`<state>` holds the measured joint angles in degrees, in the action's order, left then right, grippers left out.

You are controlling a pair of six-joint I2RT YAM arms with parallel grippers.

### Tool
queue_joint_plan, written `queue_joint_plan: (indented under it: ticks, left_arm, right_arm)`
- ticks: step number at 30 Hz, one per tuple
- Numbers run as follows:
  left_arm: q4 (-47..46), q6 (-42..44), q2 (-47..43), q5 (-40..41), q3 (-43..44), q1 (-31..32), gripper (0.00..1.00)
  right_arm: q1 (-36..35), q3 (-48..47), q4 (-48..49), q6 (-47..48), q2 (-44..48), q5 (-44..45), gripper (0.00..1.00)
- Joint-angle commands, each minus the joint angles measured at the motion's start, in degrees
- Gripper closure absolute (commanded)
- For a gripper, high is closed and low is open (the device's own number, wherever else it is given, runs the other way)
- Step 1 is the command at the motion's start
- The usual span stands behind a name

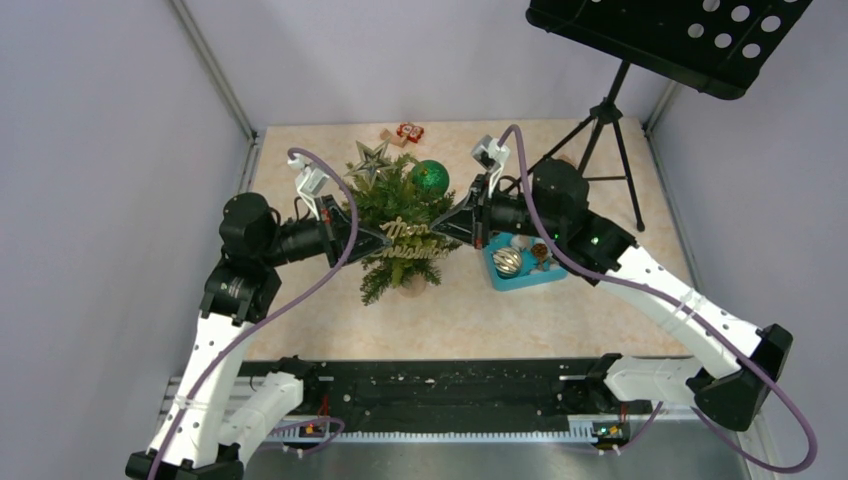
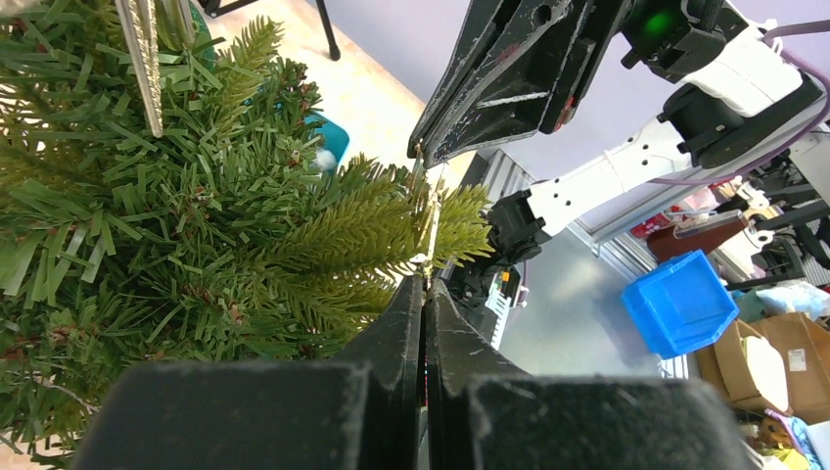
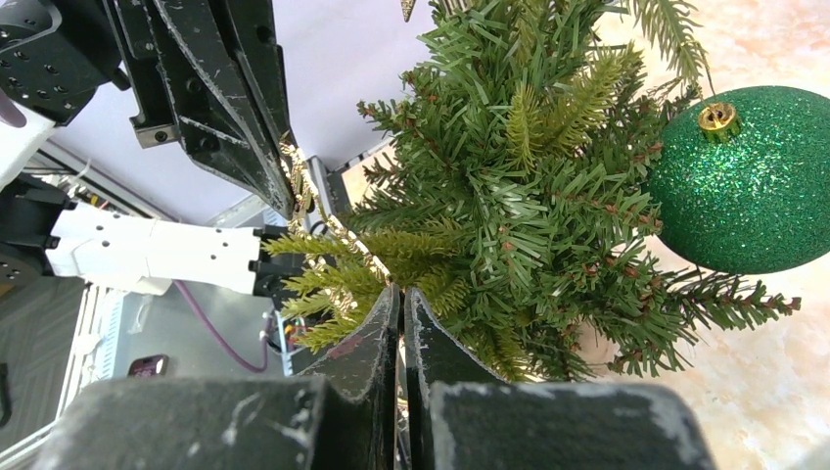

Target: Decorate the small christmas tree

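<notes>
OK, both arms are in at the tree now, which stands upright on the tabletop right btwn the two pincers. L pincer has its fingers pressed together, nipping one end of the gold sign. R pincer is the same on the other end, tips tight on it. The sign is strung across the tree's near branches btwn the two tips; on my wrist cams I only get it edge-on, a thin gold strip running tip to tip. Green ball hangs on the tree just past the R pincer on the far side. Star is beyond the L pincer at the tree's far edge. Tray w/ more baubles sits under the R arm, just behind that pincer.
</notes>
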<state>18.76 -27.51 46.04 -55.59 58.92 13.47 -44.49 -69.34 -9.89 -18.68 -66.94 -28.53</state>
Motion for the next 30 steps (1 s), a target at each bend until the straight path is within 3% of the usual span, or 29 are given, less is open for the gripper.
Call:
queue_joint_plan:
  ticks: [1,22,27,30]
  left_arm:
    - [0.04,1.37,-0.37,0.01,-0.28,-0.29,1.0]
    - [0.4,4.64,-1.16,3.4,-3.02,-0.29,1.0]
    - [-0.05,4.44,-1.63,2.35,-2.7,-0.29,1.0]
    - [-0.22,3.92,-1.8,2.38,-2.49,-0.29,0.99]
  right_arm:
    - [0.56,0.29,3.78,0.06,-0.42,1.91,1.0]
    - [0.63,2.69,6.46,-0.45,-1.23,1.56,1.0]
    - [0.62,2.82,6.44,-1.16,-0.12,2.39,0.71]
    - [0.64,2.63,6.45,-1.31,0.34,2.6,0.62]
